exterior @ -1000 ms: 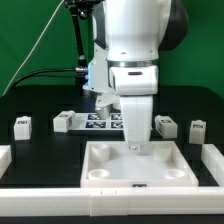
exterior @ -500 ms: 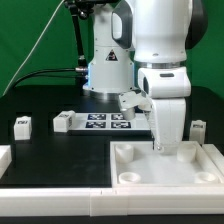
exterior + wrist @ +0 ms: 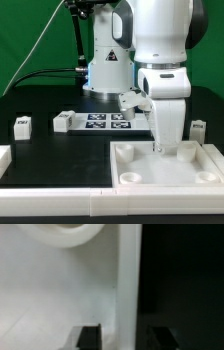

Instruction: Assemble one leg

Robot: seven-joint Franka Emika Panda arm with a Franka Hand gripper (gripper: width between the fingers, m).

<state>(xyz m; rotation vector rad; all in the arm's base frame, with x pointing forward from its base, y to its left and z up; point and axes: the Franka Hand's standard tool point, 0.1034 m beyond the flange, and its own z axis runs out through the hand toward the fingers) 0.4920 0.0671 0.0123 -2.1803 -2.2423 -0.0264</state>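
Note:
My gripper (image 3: 166, 148) reaches straight down onto the far rim of the wide white panel (image 3: 135, 170) at the exterior view's right. In the wrist view my two dark fingers (image 3: 88, 337) straddle the panel's raised rim (image 3: 128, 280), still open, with a round corner socket (image 3: 65, 232) beyond. Small white legs with tags stand on the black table: one at the left (image 3: 22, 125), one beside the marker board (image 3: 63, 121), and one at the far right (image 3: 198, 129), just right of my arm.
The marker board (image 3: 105, 121) lies flat behind the panel. A white wall (image 3: 50, 205) runs along the table's front edge, with a white block (image 3: 5, 158) at its left end. The arm's base (image 3: 105, 70) stands at the back.
Between one second and half a second ago my gripper slid to the exterior view's right, and the panel moved with it. Nothing has visibly moved since.

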